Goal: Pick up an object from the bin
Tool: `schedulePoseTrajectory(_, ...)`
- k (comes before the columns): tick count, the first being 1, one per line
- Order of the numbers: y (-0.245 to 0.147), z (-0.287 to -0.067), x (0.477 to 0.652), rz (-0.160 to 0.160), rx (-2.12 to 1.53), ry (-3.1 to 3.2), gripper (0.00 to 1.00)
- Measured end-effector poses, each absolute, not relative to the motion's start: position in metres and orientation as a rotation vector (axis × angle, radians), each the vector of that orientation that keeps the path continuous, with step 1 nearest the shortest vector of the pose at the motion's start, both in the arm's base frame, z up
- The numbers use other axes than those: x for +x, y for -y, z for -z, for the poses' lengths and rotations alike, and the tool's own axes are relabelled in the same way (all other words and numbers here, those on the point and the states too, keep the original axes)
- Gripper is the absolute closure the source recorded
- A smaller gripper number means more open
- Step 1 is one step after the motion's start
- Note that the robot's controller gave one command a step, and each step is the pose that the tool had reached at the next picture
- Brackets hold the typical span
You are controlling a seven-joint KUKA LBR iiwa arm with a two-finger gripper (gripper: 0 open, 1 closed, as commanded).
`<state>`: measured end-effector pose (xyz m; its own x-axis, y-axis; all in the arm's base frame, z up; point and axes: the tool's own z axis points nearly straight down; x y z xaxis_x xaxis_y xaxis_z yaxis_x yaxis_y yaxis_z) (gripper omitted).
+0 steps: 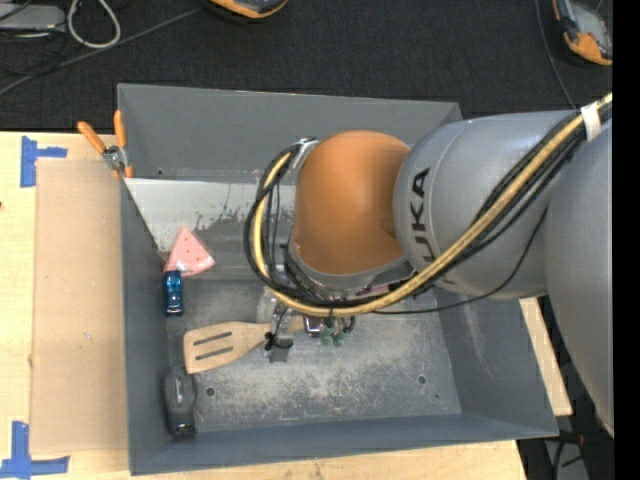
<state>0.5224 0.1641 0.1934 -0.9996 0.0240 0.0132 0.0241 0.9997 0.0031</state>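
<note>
My gripper (277, 342) pokes out from under the arm's orange cover, low over the bin floor near the middle. It sits right at the handle end of a pale wooden slotted spatula (218, 347), whose blade points left; the handle's tip is hidden beneath the gripper. A small blue toy car (174, 294) lies further left by the bin's left wall. Just above the car rests a pink wedge (189, 253) with a red edge.
A dark grey rounded object (179, 400) lies in the bin's front left corner. The arm and its cables cover the bin's middle and right. Bare floor shows along the front, right of the spatula.
</note>
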Motion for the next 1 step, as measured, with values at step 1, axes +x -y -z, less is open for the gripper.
schedulePoseTrajectory(1,-0.1636,-0.2085,0.521,0.002,-0.036,3.12,1.0)
